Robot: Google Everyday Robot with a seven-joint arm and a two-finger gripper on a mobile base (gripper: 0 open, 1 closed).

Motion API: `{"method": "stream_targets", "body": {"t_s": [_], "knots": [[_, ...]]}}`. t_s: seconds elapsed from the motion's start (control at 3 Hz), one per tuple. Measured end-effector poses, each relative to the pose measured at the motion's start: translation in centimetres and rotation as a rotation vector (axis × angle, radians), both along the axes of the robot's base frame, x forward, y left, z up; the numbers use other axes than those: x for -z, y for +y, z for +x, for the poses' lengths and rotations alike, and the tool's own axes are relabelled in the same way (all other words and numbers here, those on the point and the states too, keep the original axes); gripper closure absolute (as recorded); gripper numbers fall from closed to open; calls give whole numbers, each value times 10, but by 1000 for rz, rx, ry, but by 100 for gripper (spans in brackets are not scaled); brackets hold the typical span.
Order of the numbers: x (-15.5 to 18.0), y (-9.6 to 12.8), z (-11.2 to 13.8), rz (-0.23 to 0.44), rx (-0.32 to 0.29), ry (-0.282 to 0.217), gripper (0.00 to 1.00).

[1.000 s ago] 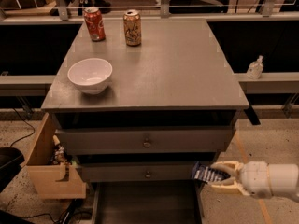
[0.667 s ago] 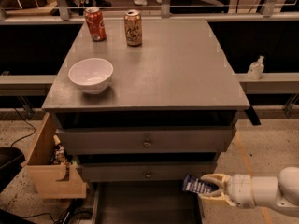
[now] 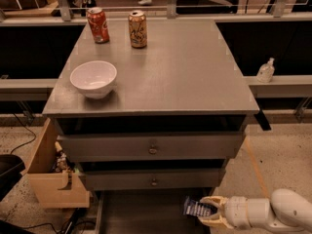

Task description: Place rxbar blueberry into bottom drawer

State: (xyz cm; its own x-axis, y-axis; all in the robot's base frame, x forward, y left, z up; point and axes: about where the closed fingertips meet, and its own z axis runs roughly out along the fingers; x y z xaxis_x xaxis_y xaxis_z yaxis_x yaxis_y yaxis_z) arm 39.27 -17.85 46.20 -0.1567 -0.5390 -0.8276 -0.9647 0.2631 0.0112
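The claw point(image 3: 208, 213) sits low at the bottom right, at the end of a pale arm point(image 3: 265, 212) that reaches in from the right edge. Its two cream fingers are clamped on the rxbar blueberry point(image 3: 196, 208), whose dark blue wrapper with white lettering sticks out to the left of the fingertips. The bar hangs at the right side of the bottom drawer point(image 3: 141, 213), which is pulled out below the cabinet with a plain dark inside. Whether the bar touches the drawer cannot be told.

A second ago the claw held the bar higher and further right, level with the lower knobbed drawer front and outside the cabinet's right edge. It has since come down and to the left in two steps, so the bar is now below that drawer front and over the open tray's right side. The grip on the bar looks the same throughout.

Nothing else has shifted. On the bench point(image 3: 195, 67) the white bowl point(image 3: 93, 78) stands near the front left, with the red can point(image 3: 98, 25) and the tan can point(image 3: 137, 29) upright at the back, near each other but apart. The two upper drawers point(image 3: 153, 147) are shut. A wooden box point(image 3: 51, 182) stands beside the cabinet on the left, and a small clear bottle point(image 3: 265, 71) rests on the ledge to the right.
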Motion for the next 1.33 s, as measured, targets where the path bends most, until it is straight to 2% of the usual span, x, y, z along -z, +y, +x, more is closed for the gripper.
{"method": "stream_targets", "body": {"t_s": [0.33, 0.67, 1.33], "knots": [[0, 0, 0, 0, 0, 0, 100], [37, 19, -4, 32, -12, 33, 100], [157, 87, -3, 138, -45, 109, 100]]}}
